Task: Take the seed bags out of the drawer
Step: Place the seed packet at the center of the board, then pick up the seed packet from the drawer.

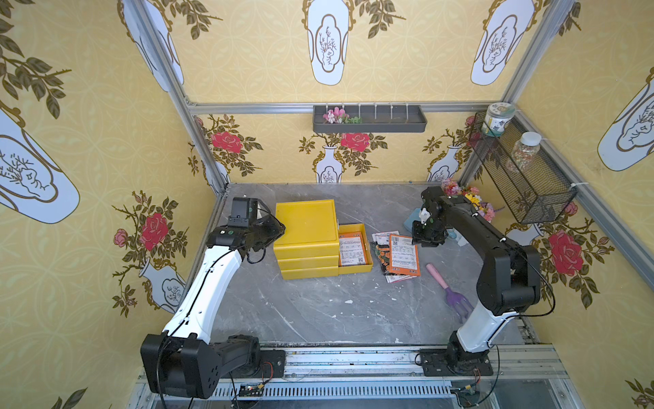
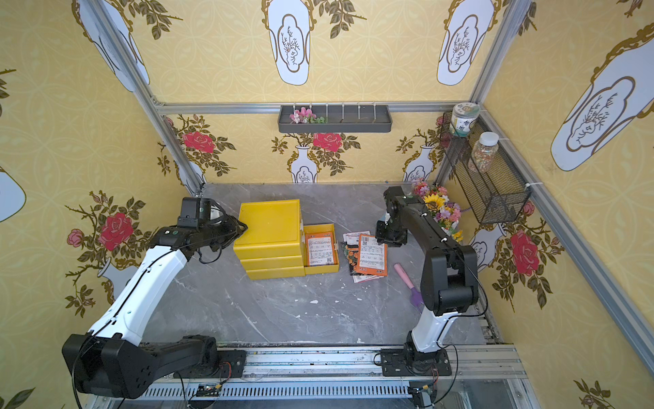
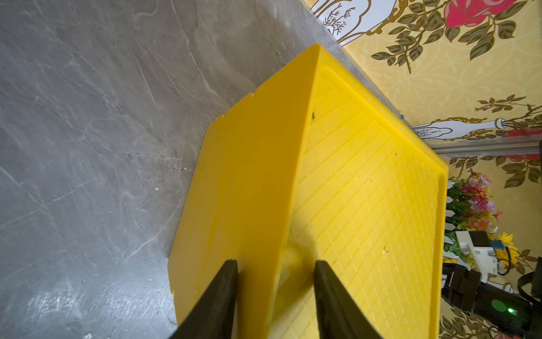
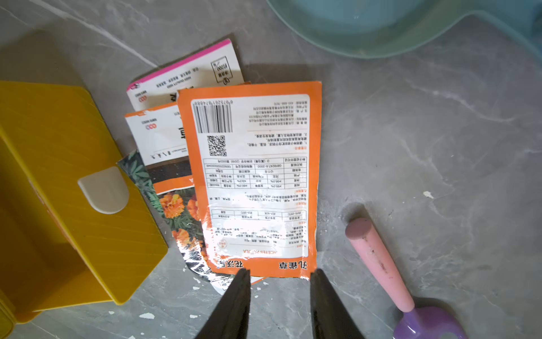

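Observation:
One seed bag [image 1: 352,250] [image 2: 320,250] lies label-up in the open yellow drawer [image 1: 355,271] [image 2: 322,270], which is pulled out to the right of the yellow cabinet [image 1: 306,221] [image 3: 366,190]. A loose pile of seed bags lies on the table right of the drawer, topped by an orange-backed one [image 1: 403,255] [image 2: 372,254] [image 4: 255,182]. My right gripper [image 4: 280,271] [image 1: 423,238] hovers at that packet's near edge, open, with nothing between its fingers. My left gripper [image 3: 275,262] [image 1: 281,228] is open at the cabinet's top left edge.
A purple hand rake with a pink handle [image 1: 447,287] [image 4: 378,264] lies right of the pile. A pale blue dish [image 4: 381,29] and a bunch of artificial flowers [image 1: 470,198] sit behind my right arm. A wire basket [image 1: 523,170] hangs on the right wall.

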You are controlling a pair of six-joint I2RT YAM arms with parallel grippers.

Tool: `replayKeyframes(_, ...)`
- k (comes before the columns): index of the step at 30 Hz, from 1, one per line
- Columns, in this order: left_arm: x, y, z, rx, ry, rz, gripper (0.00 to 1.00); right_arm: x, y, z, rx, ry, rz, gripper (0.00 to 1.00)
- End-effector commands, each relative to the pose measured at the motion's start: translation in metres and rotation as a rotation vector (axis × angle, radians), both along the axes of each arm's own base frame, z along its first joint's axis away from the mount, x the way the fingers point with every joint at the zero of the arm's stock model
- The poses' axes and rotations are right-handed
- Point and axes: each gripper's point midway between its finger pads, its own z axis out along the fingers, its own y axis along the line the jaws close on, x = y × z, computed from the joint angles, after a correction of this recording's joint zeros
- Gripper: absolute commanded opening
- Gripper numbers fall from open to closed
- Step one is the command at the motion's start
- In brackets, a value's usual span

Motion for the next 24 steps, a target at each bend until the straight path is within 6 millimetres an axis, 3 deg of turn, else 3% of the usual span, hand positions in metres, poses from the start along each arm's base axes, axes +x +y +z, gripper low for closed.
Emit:
replayKeyframes(1,-0.007,-0.004,-0.01,-0.013,0.047,-0.026,0.47,0.006,0.011,0.011,-0.009,-0.028,0.006,0.38)
replayKeyframes(6,-0.006,-0.005,-0.01,-0.015,0.045,-0.024,0.47,0.019,0.075,0.031,0.044,-0.098,0.11,0.35)
replayKeyframes(11,-0.005,-0.006,-0.01,-0.023,0.045,-0.024,0.47,0.024,0.138,0.027,0.126,-0.108,0.172,0.27)
replayKeyframes(15,-0.007,-0.005,-0.01,-0.024,0.045,-0.021,0.47,0.023,0.184,0.005,0.198,-0.064,0.198,0.21)
replayKeyframes(18,-0.008,-0.005,-0.011,-0.025,0.047,-0.02,0.47,0.022,0.207,-0.017,0.196,-0.035,0.219,0.2)
replayKeyframes(24,-0.01,-0.005,-0.012,-0.026,0.051,-0.017,0.47,0.021,0.228,-0.064,0.185,0.035,0.213,0.16)
